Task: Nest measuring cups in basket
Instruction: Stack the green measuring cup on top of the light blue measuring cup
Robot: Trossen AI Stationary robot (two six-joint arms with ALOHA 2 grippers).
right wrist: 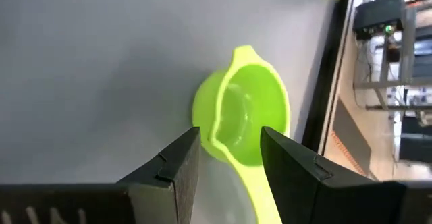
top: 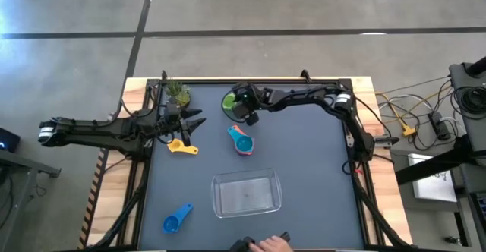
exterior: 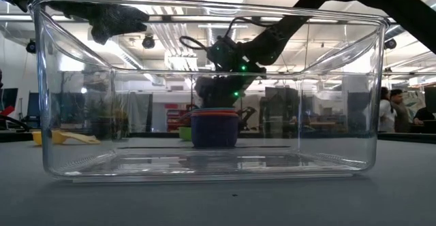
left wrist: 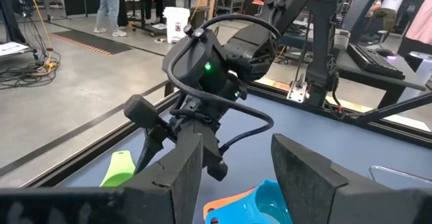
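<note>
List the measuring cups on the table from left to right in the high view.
Blue cup → yellow cup → green cup, under the right tool; the stacked teal cup sits close by, order unclear.

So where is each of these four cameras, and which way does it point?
High view: above the table, looking straight down; both arms show, with the clear basket near the front.
Low view: at tabletop height, looking level through the basket at the stacked cups; arms hang above.
Left wrist view: on the left arm, facing the right arm across the table; its own fingers frame the bottom.
Right wrist view: on the right arm, looking down at the green cup, fingers either side of the handle.
Shared: the high view and right wrist both show the green cup.
</note>
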